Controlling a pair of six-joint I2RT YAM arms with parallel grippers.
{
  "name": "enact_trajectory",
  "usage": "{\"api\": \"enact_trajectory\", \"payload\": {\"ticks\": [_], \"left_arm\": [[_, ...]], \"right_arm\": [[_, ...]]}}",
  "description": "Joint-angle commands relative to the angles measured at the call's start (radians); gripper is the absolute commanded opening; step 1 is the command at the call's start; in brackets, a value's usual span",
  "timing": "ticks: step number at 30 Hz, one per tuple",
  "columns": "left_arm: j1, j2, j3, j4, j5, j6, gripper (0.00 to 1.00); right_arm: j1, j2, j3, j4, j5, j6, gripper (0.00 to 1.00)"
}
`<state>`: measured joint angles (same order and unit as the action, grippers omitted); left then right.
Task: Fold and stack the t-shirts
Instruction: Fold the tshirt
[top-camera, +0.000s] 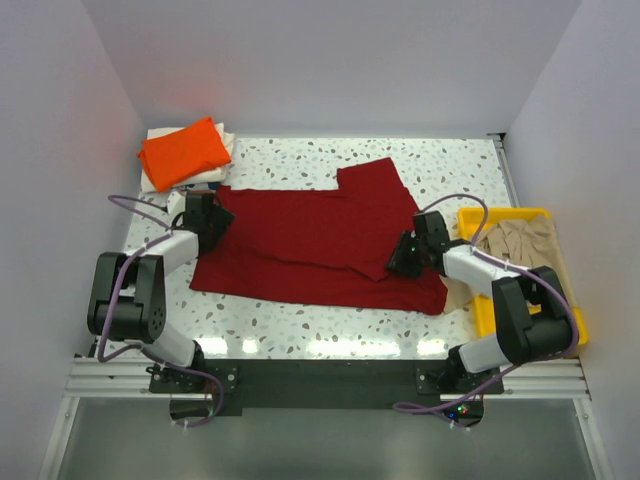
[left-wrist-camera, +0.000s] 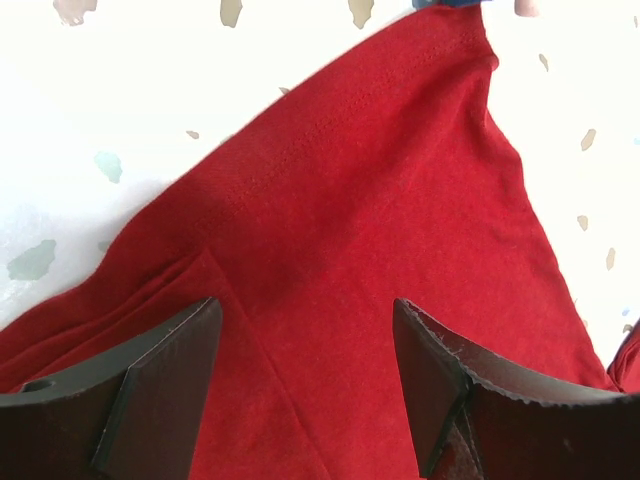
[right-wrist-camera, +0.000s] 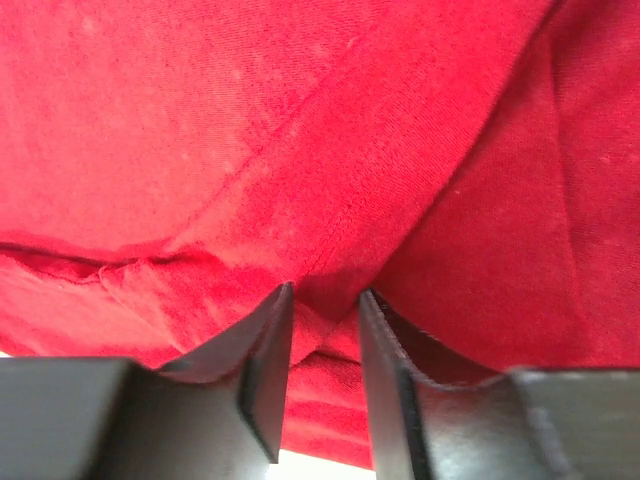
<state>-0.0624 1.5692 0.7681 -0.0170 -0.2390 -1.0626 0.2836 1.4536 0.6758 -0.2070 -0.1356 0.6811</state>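
The dark red t-shirt (top-camera: 310, 240) lies spread across the middle of the speckled table, one sleeve folded up at the back. My left gripper (top-camera: 215, 225) is low over its left edge, open, with flat red cloth (left-wrist-camera: 380, 200) between the fingers (left-wrist-camera: 170, 380). My right gripper (top-camera: 403, 258) is at the shirt's right side, its jaws nearly together on a bunched fold of red cloth (right-wrist-camera: 200, 130). A folded bright orange t-shirt (top-camera: 183, 150) rests on a whitish one (top-camera: 225, 140) at the back left. A beige-tan t-shirt (top-camera: 520, 240) lies crumpled in the tray.
The yellow plastic tray (top-camera: 500, 213) stands at the right edge of the table beside my right arm. White walls close in the table on three sides. Cables loop from both arms.
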Motion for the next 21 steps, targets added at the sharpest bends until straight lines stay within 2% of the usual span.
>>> {"api": "enact_trajectory", "payload": {"ticks": [1, 2, 3, 8, 13, 21], "left_arm": [[0.015, -0.053, 0.004, 0.029, -0.016, 0.021, 0.74], [0.016, -0.061, 0.005, 0.026, -0.016, 0.024, 0.74], [0.018, -0.069, 0.005, 0.026, -0.017, 0.030, 0.74], [0.019, -0.135, -0.009, -0.017, -0.026, 0.044, 0.74], [0.019, -0.202, -0.081, -0.012, -0.022, 0.038, 0.74], [0.018, -0.287, -0.193, -0.006, 0.007, 0.056, 0.74]], "right_arm": [[0.009, 0.017, 0.051, 0.047, -0.027, 0.029, 0.33], [0.012, 0.019, 0.056, 0.044, -0.030, 0.031, 0.26], [0.012, 0.021, 0.064, 0.037, -0.035, 0.032, 0.24], [0.017, 0.011, 0.071, 0.040, -0.044, 0.043, 0.21], [0.017, 0.057, 0.120, 0.047, -0.048, 0.048, 0.08], [0.017, 0.180, 0.281, 0.031, -0.029, 0.052, 0.08]]}}
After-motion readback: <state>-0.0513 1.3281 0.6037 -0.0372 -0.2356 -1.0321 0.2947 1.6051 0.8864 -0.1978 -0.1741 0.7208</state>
